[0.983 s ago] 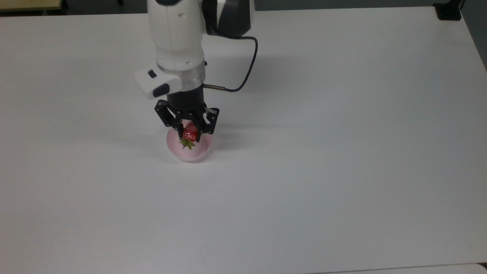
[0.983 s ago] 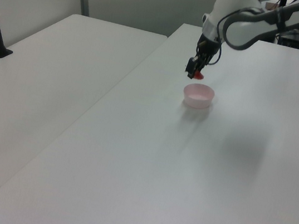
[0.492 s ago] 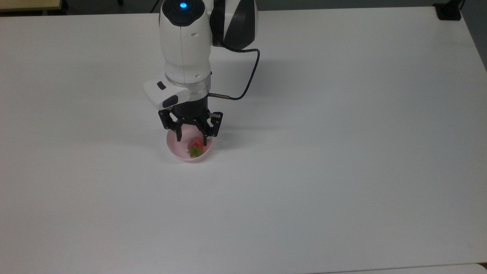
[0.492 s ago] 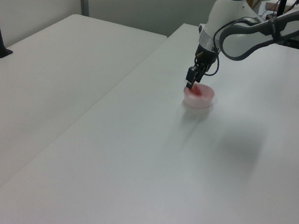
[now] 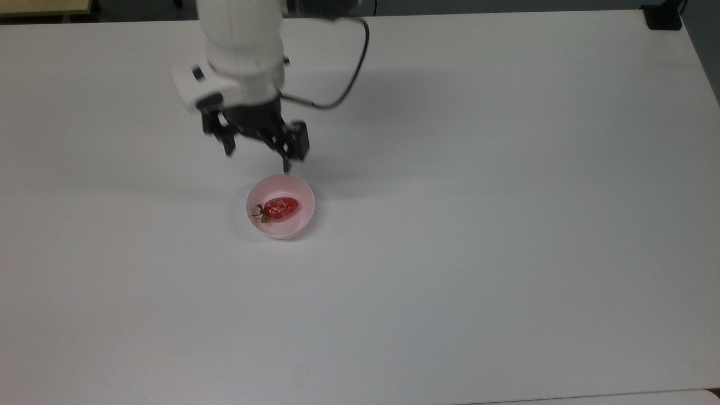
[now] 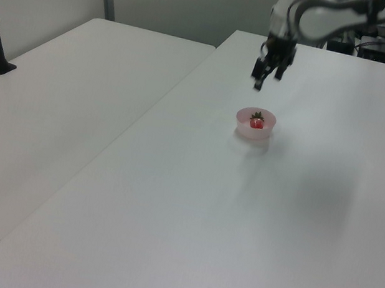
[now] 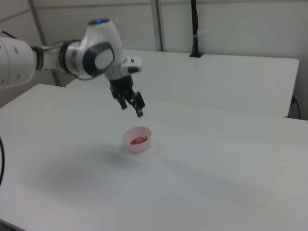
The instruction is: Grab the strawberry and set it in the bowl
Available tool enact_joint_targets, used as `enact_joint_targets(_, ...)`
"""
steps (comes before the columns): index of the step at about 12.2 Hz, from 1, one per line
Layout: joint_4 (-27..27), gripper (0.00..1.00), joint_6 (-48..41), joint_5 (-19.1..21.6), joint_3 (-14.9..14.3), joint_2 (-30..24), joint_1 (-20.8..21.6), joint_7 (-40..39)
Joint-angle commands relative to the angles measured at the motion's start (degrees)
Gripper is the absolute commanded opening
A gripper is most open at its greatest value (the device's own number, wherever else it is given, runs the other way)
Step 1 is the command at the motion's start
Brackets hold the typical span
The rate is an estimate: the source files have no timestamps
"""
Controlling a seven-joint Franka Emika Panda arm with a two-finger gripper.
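On the bare white table (image 5: 506, 225), the strawberry (image 5: 280, 207) lies inside the bowl (image 5: 301, 222), with the empty gripper (image 5: 257, 158) hanging above the bowl, fingers spread.

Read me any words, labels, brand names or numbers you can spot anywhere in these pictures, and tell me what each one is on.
None: no readable text on the small pale pink plastic bowl, the glossy red strawberry lying in it, the black two-finger gripper, the white robot arm or the white table.
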Motion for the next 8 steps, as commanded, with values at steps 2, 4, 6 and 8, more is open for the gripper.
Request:
enact_joint_targets(2,2.1,1.0,-19.0,-2.8,9.0,-11.5,-9.1,-6.4)
enact_joint_targets(4,2.0,1.0,-23.9,-2.7,13.2,-12.8,-12.6,-7.9)
enact_joint_targets(6,1.9,1.0,-24.3,-2.8,13.6,-13.4,-12.8,-7.8)
enact_joint_targets(8,2.0,1.0,-24.5,-2.5,12.9,-13.6,-12.9,-8.2)
